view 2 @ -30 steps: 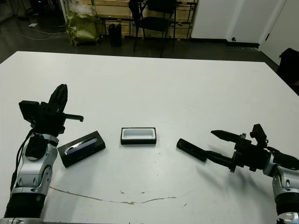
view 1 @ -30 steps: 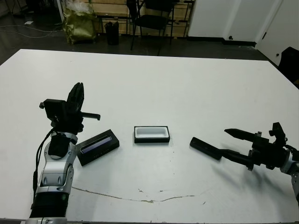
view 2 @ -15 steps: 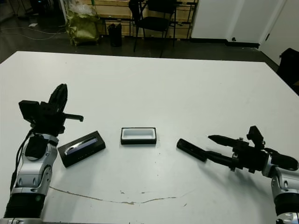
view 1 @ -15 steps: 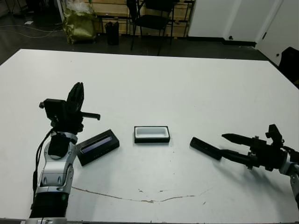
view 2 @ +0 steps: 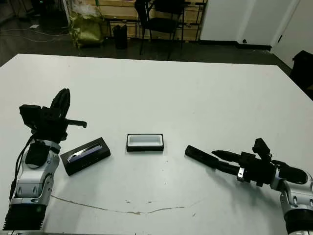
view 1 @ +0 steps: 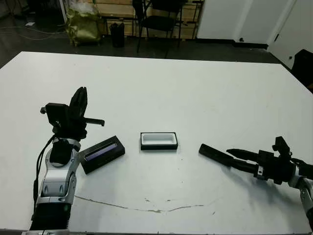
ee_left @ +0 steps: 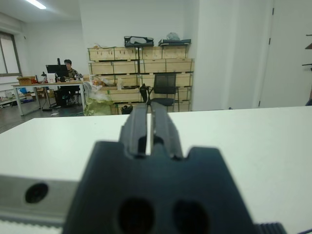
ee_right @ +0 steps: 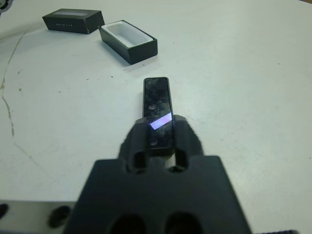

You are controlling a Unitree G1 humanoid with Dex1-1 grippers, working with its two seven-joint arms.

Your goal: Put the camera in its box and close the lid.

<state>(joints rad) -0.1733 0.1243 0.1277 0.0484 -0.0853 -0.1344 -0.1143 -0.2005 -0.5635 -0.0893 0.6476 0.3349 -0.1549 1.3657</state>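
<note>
As the camera (view 1: 215, 155) lies right of the box (view 1: 159, 141), long axis along the right gripper (view 1: 234, 157), its spread jaws straddle the near end, left gripper (view 1: 78, 100) pressed together & far off

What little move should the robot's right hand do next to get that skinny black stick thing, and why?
Probably close the right gripper on the slim black bar-shaped camera. Its two black fingers sit either side of the camera's near end, not yet squeezing, and the small black tray-like box with white lining lies empty nearby.
</note>
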